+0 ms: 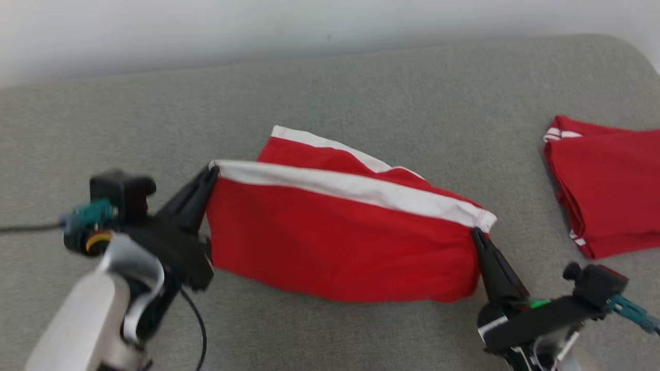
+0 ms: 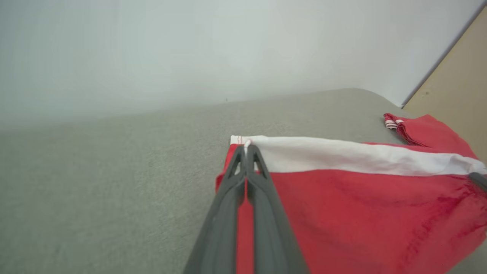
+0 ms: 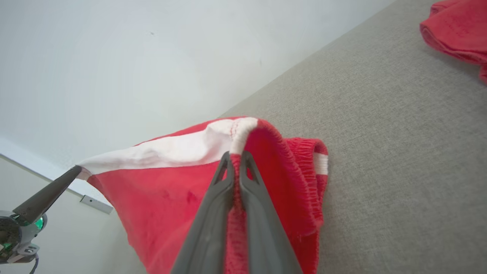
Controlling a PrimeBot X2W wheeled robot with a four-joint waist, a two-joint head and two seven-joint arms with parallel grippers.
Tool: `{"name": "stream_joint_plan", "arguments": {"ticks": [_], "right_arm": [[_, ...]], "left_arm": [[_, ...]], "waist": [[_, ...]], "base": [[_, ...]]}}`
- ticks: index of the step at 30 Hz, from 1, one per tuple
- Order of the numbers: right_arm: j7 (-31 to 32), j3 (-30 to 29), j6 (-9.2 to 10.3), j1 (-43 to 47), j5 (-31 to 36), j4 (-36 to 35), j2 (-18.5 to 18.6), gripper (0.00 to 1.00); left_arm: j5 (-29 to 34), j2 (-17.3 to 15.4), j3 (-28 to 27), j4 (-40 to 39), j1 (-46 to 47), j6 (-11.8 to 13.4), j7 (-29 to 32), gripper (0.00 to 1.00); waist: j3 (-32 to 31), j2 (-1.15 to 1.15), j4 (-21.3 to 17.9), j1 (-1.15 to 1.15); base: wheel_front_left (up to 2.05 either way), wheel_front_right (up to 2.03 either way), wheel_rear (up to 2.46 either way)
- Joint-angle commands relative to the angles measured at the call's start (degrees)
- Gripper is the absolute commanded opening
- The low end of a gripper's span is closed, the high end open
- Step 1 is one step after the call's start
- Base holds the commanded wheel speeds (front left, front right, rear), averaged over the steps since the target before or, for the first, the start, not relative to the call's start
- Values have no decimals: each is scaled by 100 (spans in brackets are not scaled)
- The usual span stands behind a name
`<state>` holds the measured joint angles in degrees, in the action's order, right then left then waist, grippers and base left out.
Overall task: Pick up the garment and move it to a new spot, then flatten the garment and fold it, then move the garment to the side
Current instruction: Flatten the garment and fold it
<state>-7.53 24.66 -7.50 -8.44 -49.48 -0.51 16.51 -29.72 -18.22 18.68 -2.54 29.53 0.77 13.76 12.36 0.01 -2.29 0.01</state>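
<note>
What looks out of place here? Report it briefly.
Nothing stands out. The red garment is stretched between the left end effector and the right end effector, each shut on a corner of its white-banded edge. A second red garment lies folded on the grey cushion to the right. No tears or spills visible.

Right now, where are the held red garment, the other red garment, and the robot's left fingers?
held red garment (image 1: 340,242), head view, middle of its red panel.
other red garment (image 1: 613,201), head view, middle of the pile.
left fingers (image 1: 191,198), head view, midway along them.
</note>
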Motion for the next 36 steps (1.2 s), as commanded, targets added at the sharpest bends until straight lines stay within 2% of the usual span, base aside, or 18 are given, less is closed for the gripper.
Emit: {"name": "stream_joint_plan", "arguments": {"ticks": [1,8,13,19,26,27,28,29,30,31,36], "right_arm": [[-68,-3,1,-171,-11,88,-132,0],[-249,315,0,-973,-96,724,-519,0],[-384,657,0,-1456,-221,1138,-590,0],[-569,942,0,-1853,-429,1484,-601,0],[-637,1232,0,-2071,-662,1718,-560,0],[-625,1298,0,-2066,-722,1741,-546,4],[-631,1325,0,-2076,-745,1753,-510,39],[-647,1340,0,-2079,-765,1754,-463,95],[-651,1381,0,-2053,-799,1743,-422,100],[-665,1392,0,-2024,-802,1721,-380,100],[-729,1210,0,-1700,-613,1476,-58,100]], "left_arm": [[-15,31,4,262,301,-87,-14,0],[-54,165,69,1971,1567,-420,-21,0],[-19,260,125,3009,2223,-571,-242,0],[72,323,164,3998,2832,-619,-575,0],[-6,429,149,4741,3147,-673,-907,0],[-43,462,145,4843,3153,-687,-931,0],[-50,479,171,4944,3153,-700,-924,7],[-73,494,169,5011,3172,-710,-969,43],[-78,510,181,5060,3192,-714,-1006,94],[-86,521,200,5107,3192,-713,-1046,100],[3,562,234,5108,3043,-617,-1441,100]], "waist": [[361,-1,-340,-1],[745,-1,-804,-1],[934,-1,-1037,-1],[1089,-1,-1188,-1],[1154,-1,-1229,-1],[1152,-1,-1220,-1],[1152,-1,-1209,-1],[1147,-1,-1194,-1],[1141,-1,-1172,-1],[1130,-1,-1152,-1],[1019,-1,-1009,-1]], "base": [[0,0,0],[0,0,0],[0,0,0],[0,0,0],[0,0,0],[0,0,0],[0,0,0],[0,0,0],[0,0,0],[0,0,0],[0,0,0]]}}
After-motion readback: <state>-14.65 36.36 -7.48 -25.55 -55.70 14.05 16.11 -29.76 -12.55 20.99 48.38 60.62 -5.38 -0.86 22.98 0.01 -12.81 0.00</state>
